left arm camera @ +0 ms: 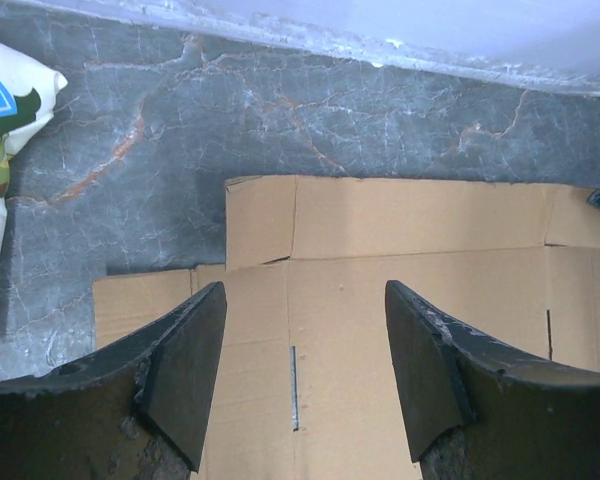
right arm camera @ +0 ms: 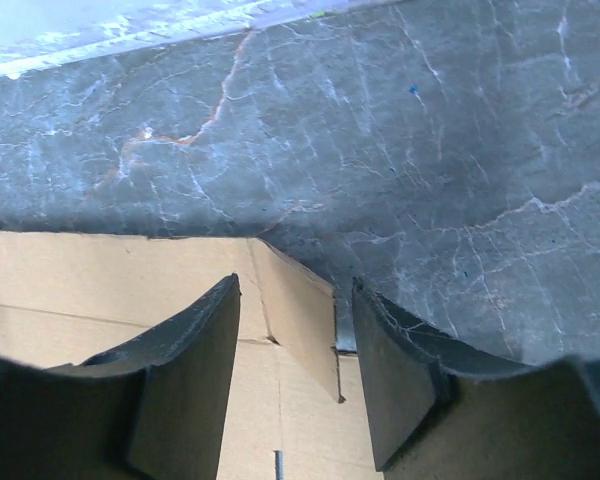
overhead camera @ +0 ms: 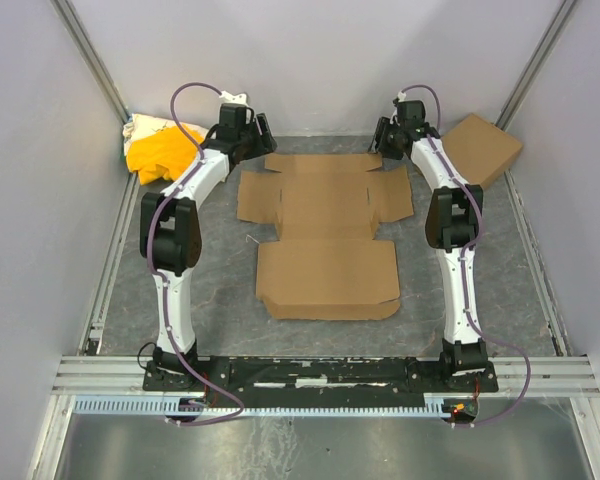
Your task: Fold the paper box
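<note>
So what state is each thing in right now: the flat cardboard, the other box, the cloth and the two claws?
paper box: unfolded, lying flat, flaps spread out.
left gripper: open, empty, over the paper box's far left part.
right gripper: open, empty, over the paper box's far right corner.
second box: folded shut, at the far right.
cloth bundle: crumpled, at the far left.

Pale lilac walls [overhead camera: 310,60] close in the left, far and right sides; a grey marbled tabletop [overhead camera: 510,290] lies between, aluminium rail [overhead camera: 550,372] along the near edge
</note>
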Robot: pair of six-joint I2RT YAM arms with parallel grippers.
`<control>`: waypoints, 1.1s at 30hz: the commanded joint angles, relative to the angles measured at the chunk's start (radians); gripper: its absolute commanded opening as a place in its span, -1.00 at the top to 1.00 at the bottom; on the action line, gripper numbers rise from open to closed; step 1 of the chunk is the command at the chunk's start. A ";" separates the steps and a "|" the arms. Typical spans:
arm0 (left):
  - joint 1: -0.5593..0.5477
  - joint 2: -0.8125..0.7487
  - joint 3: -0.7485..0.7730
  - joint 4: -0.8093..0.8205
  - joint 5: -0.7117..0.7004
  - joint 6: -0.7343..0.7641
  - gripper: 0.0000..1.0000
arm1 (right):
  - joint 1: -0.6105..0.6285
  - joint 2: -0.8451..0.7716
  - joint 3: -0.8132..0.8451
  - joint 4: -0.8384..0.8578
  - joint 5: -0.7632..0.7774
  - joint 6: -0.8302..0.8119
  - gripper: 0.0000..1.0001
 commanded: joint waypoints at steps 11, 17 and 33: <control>0.000 -0.029 -0.028 0.080 0.033 0.005 -0.41 | 0.002 -0.002 0.045 0.061 -0.060 -0.012 0.05; 0.000 -0.030 -0.025 0.078 0.035 0.003 -0.41 | 0.002 -0.014 0.028 0.045 -0.059 -0.031 0.17; 0.000 -0.021 0.029 0.039 0.055 0.013 -0.40 | 0.002 -0.105 -0.067 0.047 -0.054 -0.090 0.97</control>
